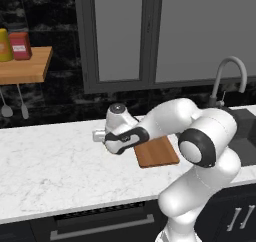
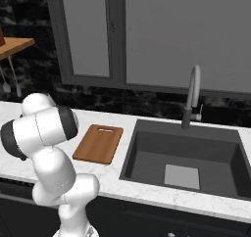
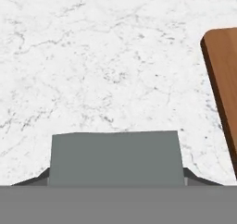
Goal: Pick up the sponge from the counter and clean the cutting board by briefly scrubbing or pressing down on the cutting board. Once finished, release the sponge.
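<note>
1 gripper (image 3: 115,182): jaws set against both short sides of the sponge (image 3: 115,156), dark tips just showing at either flank; reads as clamped on it, though contact proper is hard to confirm.
1 sponge: grey top face up, sitting between the tips. Whether it hangs clear of the counter (image 3: 92,56) or rests on it, can't tell from hand view.
1 counter: white marble, bare under and beyond the hand.
1 cutting board (image 3: 224,79): reddish-brown, to the right of the hand, apart from the sponge. In left base view the wrist sits by the board's (image 1: 157,153) left edge, over the marble (image 1: 50,171).
1 sink (image 2: 186,157), w/ faucet (image 2: 193,96): further right, past the board (image 2: 98,143).

Status, est.:
- pickup: looks done or nearly so.
- carry right onto board: not yet done.
- press/scrub: not yet done.
- release: not yet done.
Approx. one third through.
</note>
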Motion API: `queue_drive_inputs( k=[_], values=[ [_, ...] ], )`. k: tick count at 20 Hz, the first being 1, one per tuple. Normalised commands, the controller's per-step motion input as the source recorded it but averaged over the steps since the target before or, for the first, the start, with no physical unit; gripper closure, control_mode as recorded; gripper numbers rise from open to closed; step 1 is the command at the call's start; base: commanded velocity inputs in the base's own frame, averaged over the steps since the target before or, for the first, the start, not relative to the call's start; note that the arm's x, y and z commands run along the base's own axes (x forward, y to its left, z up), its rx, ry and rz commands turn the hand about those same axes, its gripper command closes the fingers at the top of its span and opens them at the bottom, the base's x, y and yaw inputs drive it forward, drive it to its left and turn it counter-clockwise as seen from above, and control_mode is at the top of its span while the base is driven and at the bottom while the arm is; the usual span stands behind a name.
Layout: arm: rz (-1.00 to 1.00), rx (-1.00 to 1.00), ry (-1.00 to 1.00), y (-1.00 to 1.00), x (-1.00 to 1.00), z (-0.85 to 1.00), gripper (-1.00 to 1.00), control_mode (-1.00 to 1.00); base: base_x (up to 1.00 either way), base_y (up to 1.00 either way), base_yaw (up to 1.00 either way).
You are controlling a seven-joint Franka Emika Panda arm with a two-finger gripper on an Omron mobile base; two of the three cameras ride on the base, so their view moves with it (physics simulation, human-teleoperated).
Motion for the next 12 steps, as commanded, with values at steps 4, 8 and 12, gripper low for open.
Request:
queue_drive_inputs(
  k=[4, 8, 12],
  values=[
    [0.00, 0.00, 0.17, 0.03, 0.03, -0.06, 1.00, -1.00, 0.00, 0.00, 0.00],
    [-0.02, 0.00, 0.03, 0.05, -0.18, -0.33, 1.00, -1.00, 0.00, 0.00, 0.00],
    [-0.06, -0.01, 0.00, 0.04, -0.31, -0.52, 1.00, -1.00, 0.00, 0.00, 0.00]
  ],
)
